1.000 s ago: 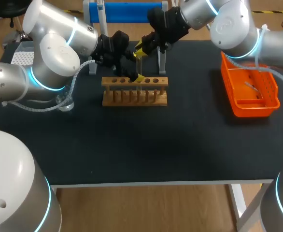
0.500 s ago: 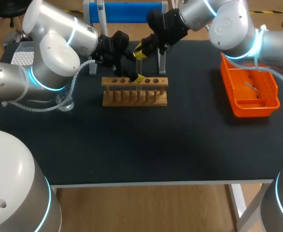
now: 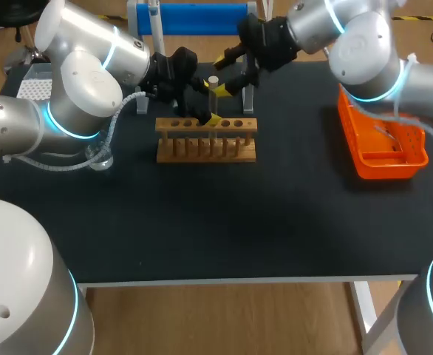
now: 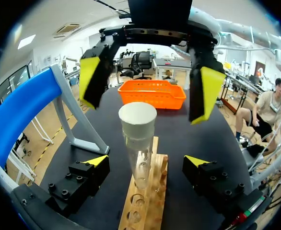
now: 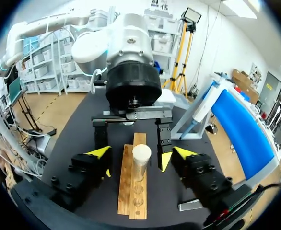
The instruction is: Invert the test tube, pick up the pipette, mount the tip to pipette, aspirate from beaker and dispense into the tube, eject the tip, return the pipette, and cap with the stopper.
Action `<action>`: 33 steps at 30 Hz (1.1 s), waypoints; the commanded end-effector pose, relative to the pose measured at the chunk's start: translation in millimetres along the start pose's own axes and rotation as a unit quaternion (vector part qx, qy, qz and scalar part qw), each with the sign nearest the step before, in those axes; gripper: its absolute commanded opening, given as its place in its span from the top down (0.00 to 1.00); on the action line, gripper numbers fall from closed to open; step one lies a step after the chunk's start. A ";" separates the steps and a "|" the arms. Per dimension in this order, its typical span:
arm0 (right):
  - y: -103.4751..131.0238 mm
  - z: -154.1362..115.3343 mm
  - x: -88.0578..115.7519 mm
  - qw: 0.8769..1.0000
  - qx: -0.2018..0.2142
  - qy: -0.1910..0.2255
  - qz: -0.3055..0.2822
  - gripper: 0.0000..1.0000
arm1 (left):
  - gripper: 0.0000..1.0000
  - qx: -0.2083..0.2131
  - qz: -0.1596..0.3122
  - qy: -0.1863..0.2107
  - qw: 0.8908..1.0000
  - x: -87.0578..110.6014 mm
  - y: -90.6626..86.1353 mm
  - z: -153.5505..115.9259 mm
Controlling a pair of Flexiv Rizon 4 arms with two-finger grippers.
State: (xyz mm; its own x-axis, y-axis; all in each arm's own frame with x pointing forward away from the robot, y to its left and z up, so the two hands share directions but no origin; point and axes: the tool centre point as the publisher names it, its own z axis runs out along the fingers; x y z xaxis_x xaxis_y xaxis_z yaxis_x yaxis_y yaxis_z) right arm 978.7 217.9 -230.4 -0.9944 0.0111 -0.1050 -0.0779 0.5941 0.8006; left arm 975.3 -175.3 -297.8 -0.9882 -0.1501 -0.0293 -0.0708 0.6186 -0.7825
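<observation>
Left wrist view: test tube (image 4: 139, 165) upright in wooden rack (image 4: 147, 203), far side of counter (image 4: 176, 129), white stopper (image 4: 137, 120) on top. Left pincer (image 4: 146, 162) apart, flanking tube. Right pincer (image 4: 147, 87) apart around stopper. Risk: a retreating finger clips tube, tilting it or loosening stopper.

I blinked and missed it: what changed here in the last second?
The right gripper drew back from the top of the tube, fingers open, leaving the white stopper uncovered on it. The left gripper, open around the tube, the rack and the basket stayed put.
</observation>
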 end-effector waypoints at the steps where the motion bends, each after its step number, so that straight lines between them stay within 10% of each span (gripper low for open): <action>1: -8.2 -13.0 10.2 0.998 -0.062 -0.010 -0.004 0.00 | 0.00 0.000 0.000 0.000 1.000 0.4 0.3 0.3; 3: -7.1 -17.0 10.1 0.995 -0.094 -0.009 -0.003 0.00 | 0.00 0.000 0.000 0.000 1.000 0.4 0.3 0.3; 4: -6.2 -18.9 9.8 0.994 -0.109 -0.010 -0.005 0.15 | 0.00 0.000 0.000 0.000 1.000 0.4 0.3 0.3; 5: -4.9 -20.7 9.9 0.992 -0.124 -0.009 -0.008 0.51 | 0.00 0.000 0.000 0.000 1.000 0.4 0.3 0.3; 8: -1.0 -24.5 9.6 0.986 -0.166 -0.006 -0.005 1.00 | 0.00 0.000 0.000 0.000 1.000 0.4 0.3 0.3; 33: 30.0 -8.5 1.3 0.957 -0.285 0.045 0.036 1.00 | 0.00 0.000 0.000 0.000 1.000 0.4 0.3 0.3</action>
State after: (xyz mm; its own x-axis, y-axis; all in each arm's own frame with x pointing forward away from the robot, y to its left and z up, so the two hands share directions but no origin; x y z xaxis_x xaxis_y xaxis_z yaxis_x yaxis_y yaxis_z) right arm 968.2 224.1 -200.2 -0.9993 -0.0360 -0.0096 -0.0117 0.0564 0.9983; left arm 975.3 -175.3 -297.8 -0.9883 -0.1500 -0.0293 -0.0707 0.6186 -0.7825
